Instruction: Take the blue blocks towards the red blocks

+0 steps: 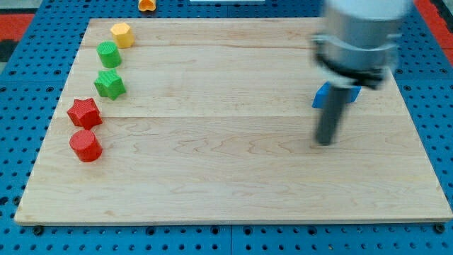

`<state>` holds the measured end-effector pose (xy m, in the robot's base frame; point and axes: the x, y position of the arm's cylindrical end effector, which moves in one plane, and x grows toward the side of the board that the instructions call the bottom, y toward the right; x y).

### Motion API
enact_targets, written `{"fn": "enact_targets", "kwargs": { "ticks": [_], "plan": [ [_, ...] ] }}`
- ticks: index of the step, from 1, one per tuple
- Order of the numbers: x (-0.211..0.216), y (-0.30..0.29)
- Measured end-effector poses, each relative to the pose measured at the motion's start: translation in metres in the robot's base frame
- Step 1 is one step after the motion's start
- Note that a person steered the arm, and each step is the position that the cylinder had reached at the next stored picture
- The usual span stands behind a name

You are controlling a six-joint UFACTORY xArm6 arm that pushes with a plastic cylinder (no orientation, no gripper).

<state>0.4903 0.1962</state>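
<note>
My tip (324, 142) just below blue block (325, 95)

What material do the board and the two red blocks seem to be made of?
The board looks like pale wood with a smooth finish: grain lines and plank seams run across it. The red star block and the red round block look like painted wood or matte plastic; their colour is even and shows little shine, so I cannot tell which.

The arm's body (361, 35) is blurred and cut by the view's top. It half hides a blue block (322, 95). An orange object (146, 5) is cropped there too.
</note>
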Motion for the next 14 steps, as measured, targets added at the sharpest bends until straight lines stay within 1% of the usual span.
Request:
{"fn": "enact_targets", "kwargs": {
  "ticks": [1,2,3,4,5,6,7,8,9,10,11,12,13,14],
  "plan": [
    [-0.061,0.067],
    [-0.106,0.069],
    [-0.125,0.061],
    [-0.09,0.016],
    [-0.064,-0.052],
    [-0.018,-0.076],
    [-0.03,-0.068],
    [-0.022,-0.008],
    [-0.062,-0.043],
    [-0.077,-0.117],
    [-0.074,-0.209],
    [-0.073,-0.276],
    [-0.062,-0.297],
    [-0.03,-0.297]
  ]
}}
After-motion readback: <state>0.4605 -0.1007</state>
